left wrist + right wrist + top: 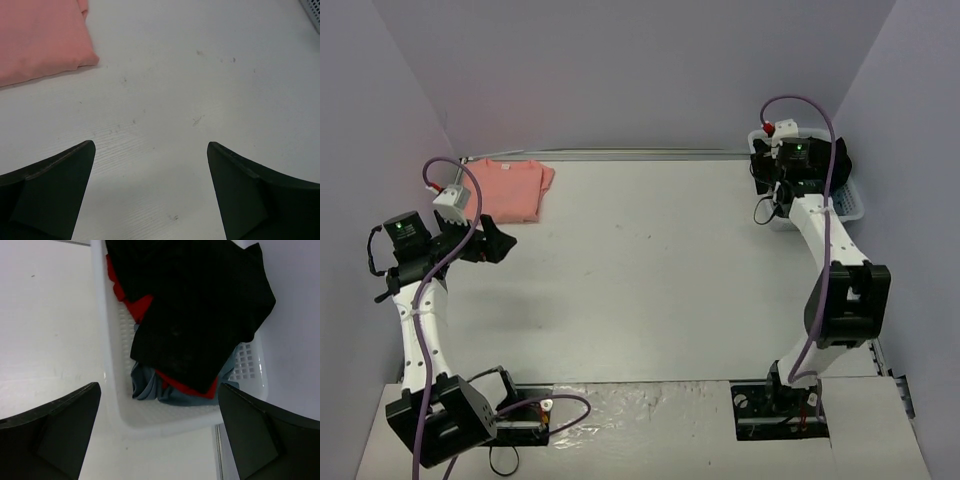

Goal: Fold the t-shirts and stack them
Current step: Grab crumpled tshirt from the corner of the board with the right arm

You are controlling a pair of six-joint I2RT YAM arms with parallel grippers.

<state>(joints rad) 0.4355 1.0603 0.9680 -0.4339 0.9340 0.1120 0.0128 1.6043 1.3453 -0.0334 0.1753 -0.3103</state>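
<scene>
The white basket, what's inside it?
In the white basket a black t-shirt lies on top, with red cloth and grey-blue cloth peeking out beneath. The black t-shirt covers the rest.

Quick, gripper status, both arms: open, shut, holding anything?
Left gripper: open, holding nothing.
Right gripper: open, holding nothing, above the black t-shirt in the basket.

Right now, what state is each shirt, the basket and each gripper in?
pink t-shirt: folded, lying on the table
black t-shirt: unfolded, crumpled on top in the basket
basket: upright, loaded
left gripper: open, empty
right gripper: open, empty, over the basket
</scene>
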